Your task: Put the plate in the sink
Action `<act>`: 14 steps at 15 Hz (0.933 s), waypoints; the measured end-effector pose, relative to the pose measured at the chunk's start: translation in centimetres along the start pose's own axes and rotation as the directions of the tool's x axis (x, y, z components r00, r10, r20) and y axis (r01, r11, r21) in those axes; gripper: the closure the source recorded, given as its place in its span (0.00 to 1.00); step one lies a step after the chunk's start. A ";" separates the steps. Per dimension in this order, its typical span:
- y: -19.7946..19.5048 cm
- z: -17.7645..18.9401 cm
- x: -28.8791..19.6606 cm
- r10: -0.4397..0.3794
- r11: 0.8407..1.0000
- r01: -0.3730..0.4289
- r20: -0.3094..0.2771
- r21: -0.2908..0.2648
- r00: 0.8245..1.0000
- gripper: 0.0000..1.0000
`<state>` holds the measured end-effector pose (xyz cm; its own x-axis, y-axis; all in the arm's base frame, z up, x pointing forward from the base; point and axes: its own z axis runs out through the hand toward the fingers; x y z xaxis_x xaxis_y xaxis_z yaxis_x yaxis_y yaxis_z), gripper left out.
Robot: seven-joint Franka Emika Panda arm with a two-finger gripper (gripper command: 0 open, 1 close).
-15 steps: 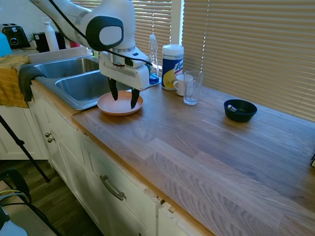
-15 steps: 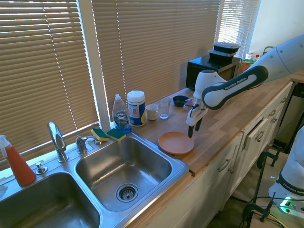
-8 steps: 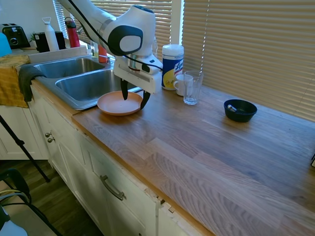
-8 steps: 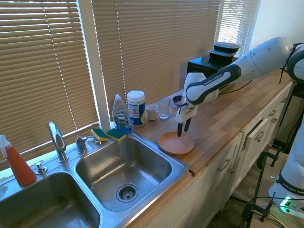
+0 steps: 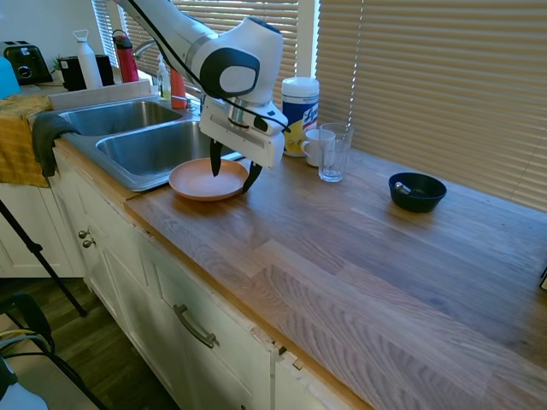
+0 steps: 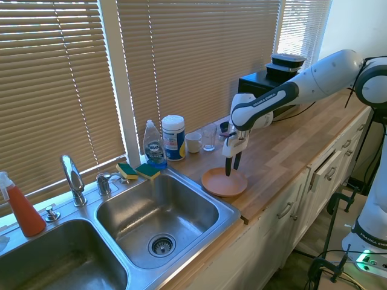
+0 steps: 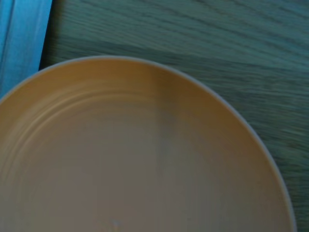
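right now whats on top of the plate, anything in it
Nothing lies in the plate: its orange surface is bare in the wrist view. The open gripper straddles its far rim, one finger over the dish, one outside. The countertop beneath the plate is bare wood.

— How do we stand?
— Our arm reaches in with the wrist bent down, so the gripper (image 5: 232, 172) (image 6: 231, 167) points at the surface below.
— And the fingers?
— We hold them spread apart, tips down, clasping nothing.
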<state>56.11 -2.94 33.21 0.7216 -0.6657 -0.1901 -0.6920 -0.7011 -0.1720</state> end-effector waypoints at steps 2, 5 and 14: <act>-0.3 0.3 0.1 -0.010 1.000 0.010 0.007 0.002 1.000 1.00; -0.6 0.8 0.0 -0.021 1.000 0.021 0.019 0.006 1.000 1.00; -0.2 1.3 0.4 -0.037 0.999 0.036 0.040 0.031 0.999 1.00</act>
<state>56.50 -2.75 31.86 0.7455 -0.6285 -0.2218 -0.6659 -0.7162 -0.2089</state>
